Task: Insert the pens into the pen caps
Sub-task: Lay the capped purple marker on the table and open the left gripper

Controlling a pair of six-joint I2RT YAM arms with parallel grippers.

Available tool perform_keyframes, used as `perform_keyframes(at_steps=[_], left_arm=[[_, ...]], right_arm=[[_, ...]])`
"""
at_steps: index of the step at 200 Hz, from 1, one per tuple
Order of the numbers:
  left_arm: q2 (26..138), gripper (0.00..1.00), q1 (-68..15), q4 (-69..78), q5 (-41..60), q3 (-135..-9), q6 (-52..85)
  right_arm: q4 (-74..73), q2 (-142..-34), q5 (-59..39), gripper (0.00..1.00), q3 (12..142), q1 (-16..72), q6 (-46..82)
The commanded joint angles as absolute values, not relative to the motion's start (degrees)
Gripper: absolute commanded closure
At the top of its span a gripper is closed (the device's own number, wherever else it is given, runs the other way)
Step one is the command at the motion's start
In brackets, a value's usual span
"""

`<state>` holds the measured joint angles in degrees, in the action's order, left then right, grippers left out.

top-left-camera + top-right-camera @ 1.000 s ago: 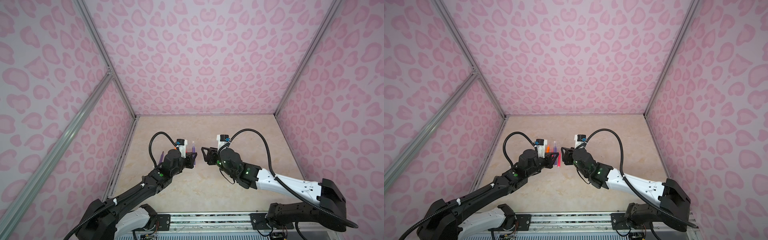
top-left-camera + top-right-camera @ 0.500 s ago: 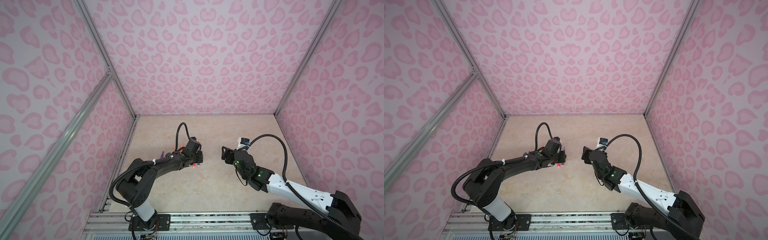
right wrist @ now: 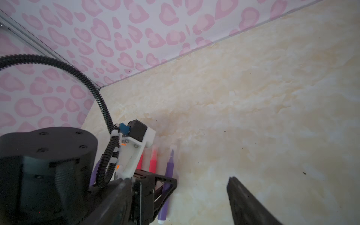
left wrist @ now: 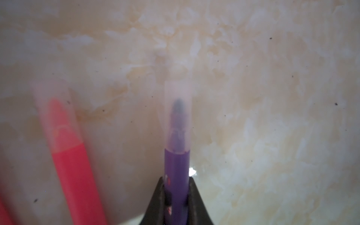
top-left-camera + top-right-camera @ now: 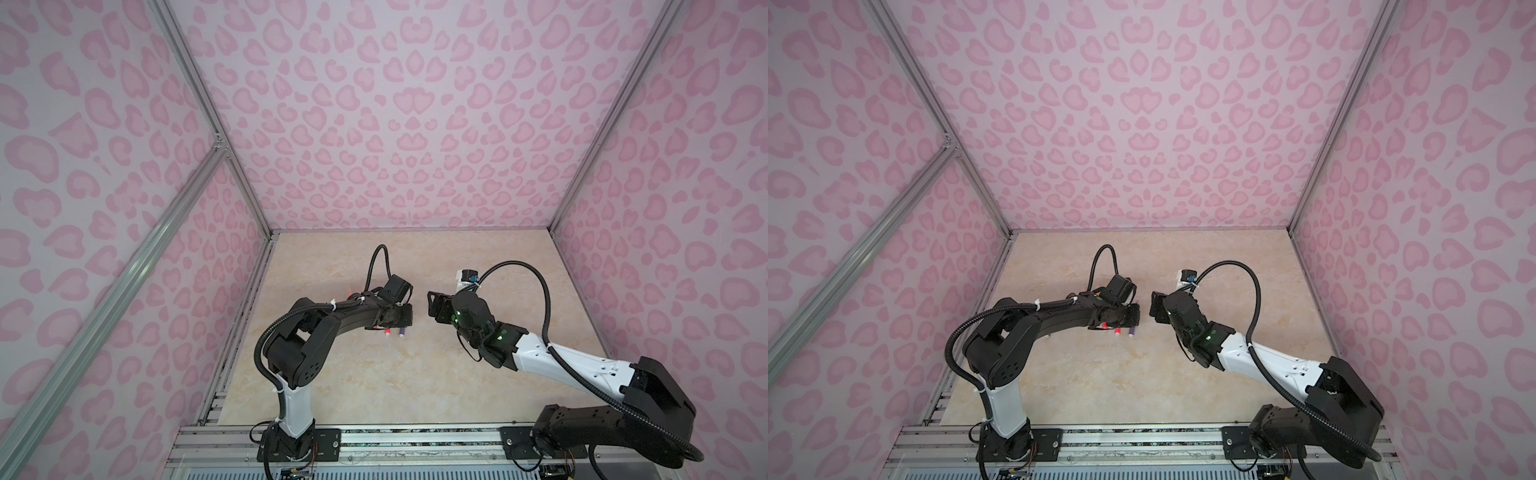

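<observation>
My left gripper [image 4: 176, 181] is shut on a purple pen [image 4: 176, 167] whose tip sits inside a clear pen cap [image 4: 178, 109]. The pen is low at the table, beside a pink-red pen [image 4: 76, 175] that wears its own clear cap [image 4: 52, 109]. In both top views the left gripper [image 5: 399, 322] [image 5: 1125, 318] covers most of the row; only the ends of the purple pen [image 5: 402, 332] and the pink-red pen [image 5: 387, 332] stick out. My right gripper [image 5: 434, 305] [image 3: 178, 179] hangs open and empty just right of the left one.
The right wrist view shows two pink-red pens [image 3: 153, 161] lying side by side next to the held purple pen [image 3: 169, 169], and another purple pen [image 3: 94, 173] half hidden behind the left arm's cable. The marble tabletop [image 5: 374, 374] is walled in pink on three sides.
The left arm has come down from its raised pose and brought the purple pen low beside the other pens. The right gripper has drawn back to the right, away from the left one.
</observation>
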<state>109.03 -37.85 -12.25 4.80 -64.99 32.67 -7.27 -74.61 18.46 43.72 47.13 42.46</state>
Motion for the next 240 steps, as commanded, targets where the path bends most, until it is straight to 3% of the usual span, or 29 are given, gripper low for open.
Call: perform_keyframes(at_steps=[1,25,56,81,99,145,187,204,240], left_arm=[[110.52,0.95,-37.84,-15.67,6.78,-66.01,31.6],[110.25,0.84,-37.85,-15.59,6.78,-66.07,31.17],[106.75,0.65,-37.88,-13.86,5.68,-64.01,30.51],[103.32,0.42,-37.87,-11.92,5.32,-62.25,29.47],[100.32,0.34,-37.88,-9.56,5.7,-60.21,28.77],[84.86,0.28,-37.88,-1.35,-0.32,-50.46,28.12],[65.26,0.24,-37.22,-4.08,-29.7,-38.93,35.63],[60.18,0.22,-35.18,-8.29,-36.58,-36.08,40.97],[58.27,0.22,-30.04,-12.24,-37.14,-33.5,46.78]], right_arm=[[-6.73,-73.86,20.43,0.22,43.58,47.66,42.1],[-6.62,-73.16,20.86,0.22,43.33,48.2,42.1],[-6.02,-71.4,21.77,0.22,42.84,48.4,41.66],[-6.06,-70.32,22.32,0.21,42.17,48.37,41.32],[-6.07,-70.14,22.32,0.21,42.05,48.39,41.18],[-5.89,-69.35,23.11,0.21,41.59,48.41,40.69],[-6.06,-69.76,22.73,0.21,41.9,48.34,40.52],[-5.89,-70.59,21.6,0.21,42.62,48.48,40.31],[-5.36,-72.34,21.45,0.21,44.27,49.37,39.67]])
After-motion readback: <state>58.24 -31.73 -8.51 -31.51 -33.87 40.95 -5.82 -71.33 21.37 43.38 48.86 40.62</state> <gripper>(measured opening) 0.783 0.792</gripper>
